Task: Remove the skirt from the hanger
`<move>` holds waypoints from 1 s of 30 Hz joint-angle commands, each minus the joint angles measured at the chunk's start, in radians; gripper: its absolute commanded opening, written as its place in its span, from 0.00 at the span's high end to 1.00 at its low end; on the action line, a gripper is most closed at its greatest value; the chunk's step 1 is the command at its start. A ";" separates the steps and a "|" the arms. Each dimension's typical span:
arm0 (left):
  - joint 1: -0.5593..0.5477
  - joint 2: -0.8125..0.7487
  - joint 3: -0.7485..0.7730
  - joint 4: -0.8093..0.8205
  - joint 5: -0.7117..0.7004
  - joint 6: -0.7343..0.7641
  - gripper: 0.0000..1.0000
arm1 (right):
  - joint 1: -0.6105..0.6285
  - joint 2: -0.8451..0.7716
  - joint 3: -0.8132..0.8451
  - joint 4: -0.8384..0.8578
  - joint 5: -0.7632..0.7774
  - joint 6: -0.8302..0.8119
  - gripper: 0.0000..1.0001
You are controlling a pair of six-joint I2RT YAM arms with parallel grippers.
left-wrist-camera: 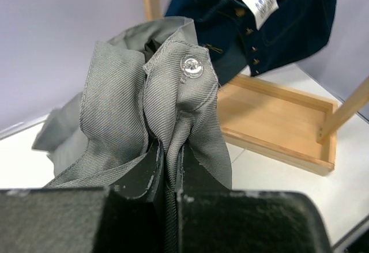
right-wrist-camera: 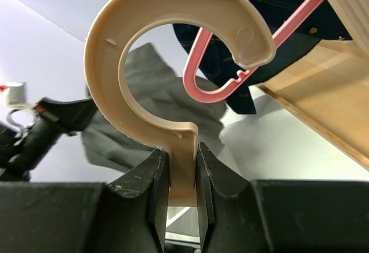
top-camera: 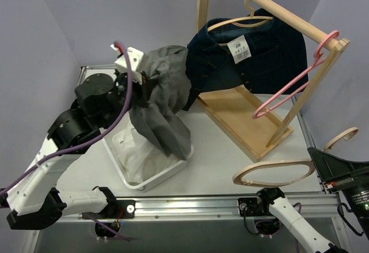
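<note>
Grey skirt (top-camera: 164, 100) fabric hangs bunched from the left gripper (left-wrist-camera: 167, 155), whose jaws pinch a fold just below the snap button (left-wrist-camera: 191, 66), and its lower end drapes over the white basket (top-camera: 167, 172) on the table (top-camera: 219, 149). The beige hanger (right-wrist-camera: 109, 40) is bare and well apart from the skirt, with the right gripper (right-wrist-camera: 183, 158) clamped on the stem of its hook near the table's right edge.

- Grey skirt (top-camera: 164, 100), fine diagonal ribbing, silver snap button (left-wrist-camera: 191, 67), at left.
- Dark navy denim garment (top-camera: 271, 57), white label, far right.
- Pink hanger (right-wrist-camera: 210, 96) on pale wooden rack (top-camera: 248, 120).
- Beige hanger (right-wrist-camera: 105, 68), near right.
- White basket (top-camera: 167, 173); purple cable (top-camera: 130, 86).
</note>
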 commanded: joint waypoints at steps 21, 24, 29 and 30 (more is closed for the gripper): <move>0.006 -0.242 0.099 -0.105 -0.108 -0.030 0.98 | 0.009 -0.015 -0.091 0.107 -0.012 0.028 1.00; 0.006 -0.250 -0.014 -0.095 -0.119 -0.046 0.98 | 0.008 -0.023 -0.096 0.107 -0.014 0.031 1.00; 0.009 -0.211 -0.225 -0.029 -0.090 -0.098 0.98 | 0.009 -0.029 -0.099 0.104 -0.020 0.039 1.00; 0.017 -0.207 -0.255 -0.007 -0.085 -0.101 0.98 | 0.009 -0.031 -0.093 0.101 -0.018 0.039 1.00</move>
